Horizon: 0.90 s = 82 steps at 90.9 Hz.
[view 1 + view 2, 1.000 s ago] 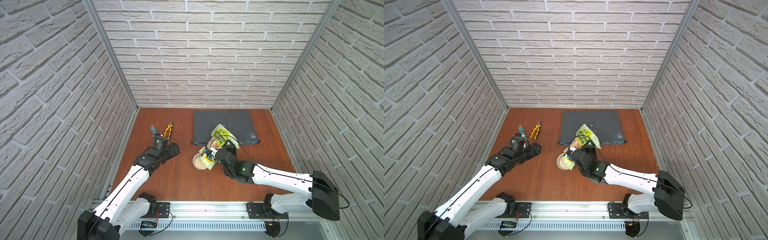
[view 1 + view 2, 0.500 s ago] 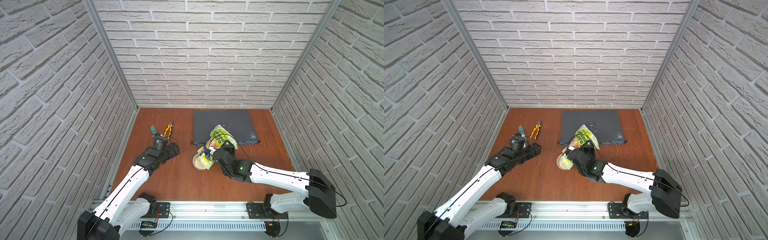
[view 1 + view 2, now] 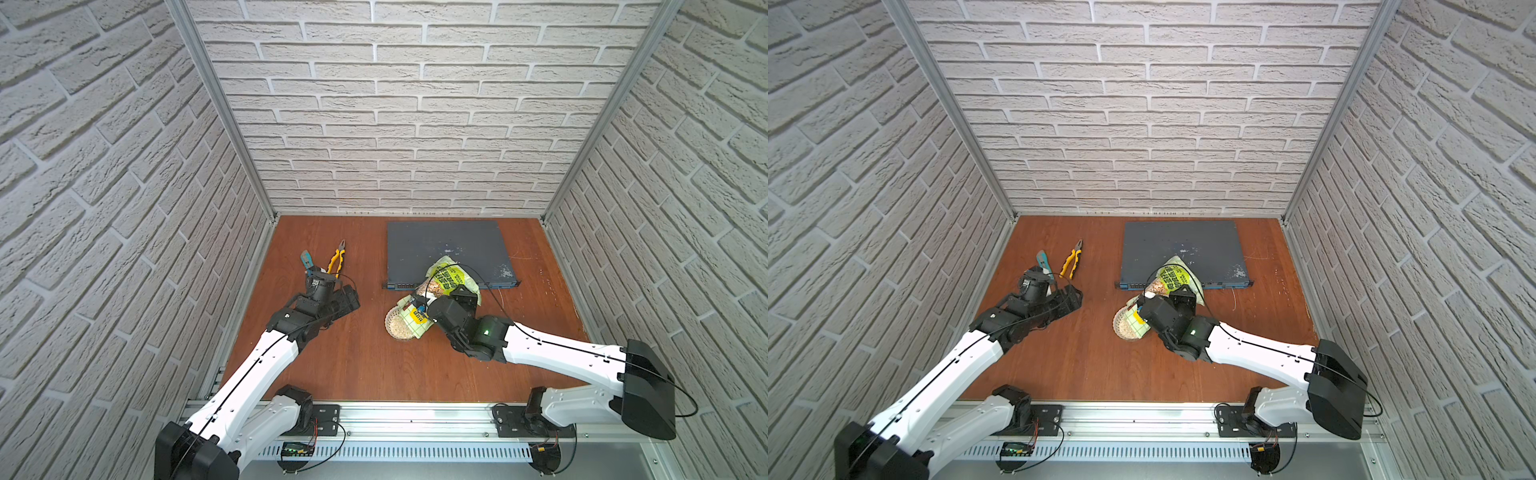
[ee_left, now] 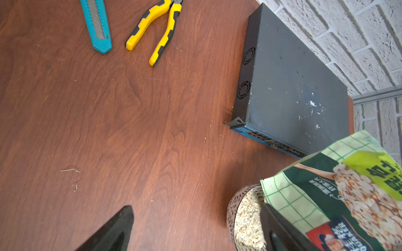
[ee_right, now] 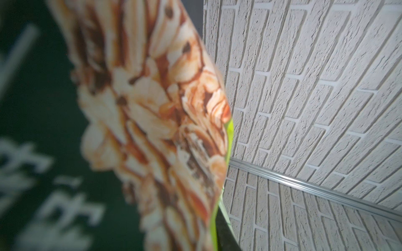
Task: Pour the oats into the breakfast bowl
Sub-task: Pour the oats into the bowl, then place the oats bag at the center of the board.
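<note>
Worktop (image 3: 365, 365) and the dark box (image 3: 449, 245) beyond the right tool (image 3: 430, 305) look unchanged over the last second. That tool stays clamped narrow on the pouch (image 3: 451, 278), whose mouth hangs tipped just below it, over the breakfast bowl (image 4: 231, 208). The left tool (image 3: 347, 301) waits wide and empty, well off to the side. In the bowl the oats (image 4: 248, 215) lie well below the rim, so there is still room for more.
</note>
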Tool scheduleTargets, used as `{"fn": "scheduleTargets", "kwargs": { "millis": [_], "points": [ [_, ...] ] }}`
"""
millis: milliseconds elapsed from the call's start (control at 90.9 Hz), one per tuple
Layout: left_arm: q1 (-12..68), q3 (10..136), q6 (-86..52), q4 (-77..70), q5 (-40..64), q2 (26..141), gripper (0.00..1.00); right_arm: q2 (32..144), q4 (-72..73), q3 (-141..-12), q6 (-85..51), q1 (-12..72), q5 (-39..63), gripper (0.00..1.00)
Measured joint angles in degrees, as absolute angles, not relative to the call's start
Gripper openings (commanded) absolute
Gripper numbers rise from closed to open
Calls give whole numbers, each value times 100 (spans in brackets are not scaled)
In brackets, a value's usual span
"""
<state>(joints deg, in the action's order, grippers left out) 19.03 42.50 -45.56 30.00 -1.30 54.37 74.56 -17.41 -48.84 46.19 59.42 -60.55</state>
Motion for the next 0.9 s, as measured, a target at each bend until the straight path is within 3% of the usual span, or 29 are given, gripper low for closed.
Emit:
{"fn": "scheduleTargets", "kwargs": {
  "millis": [396,902],
  "points": [
    [1903,4252,-4556,3006,-130,5437,93,6956,-2495,-4888,3376,5496,-5205,4],
    [1903,4320,-4554,3026,-152,5487,94,5647,-2698,-4252,1457,3929,-2189,4]
  ]
}}
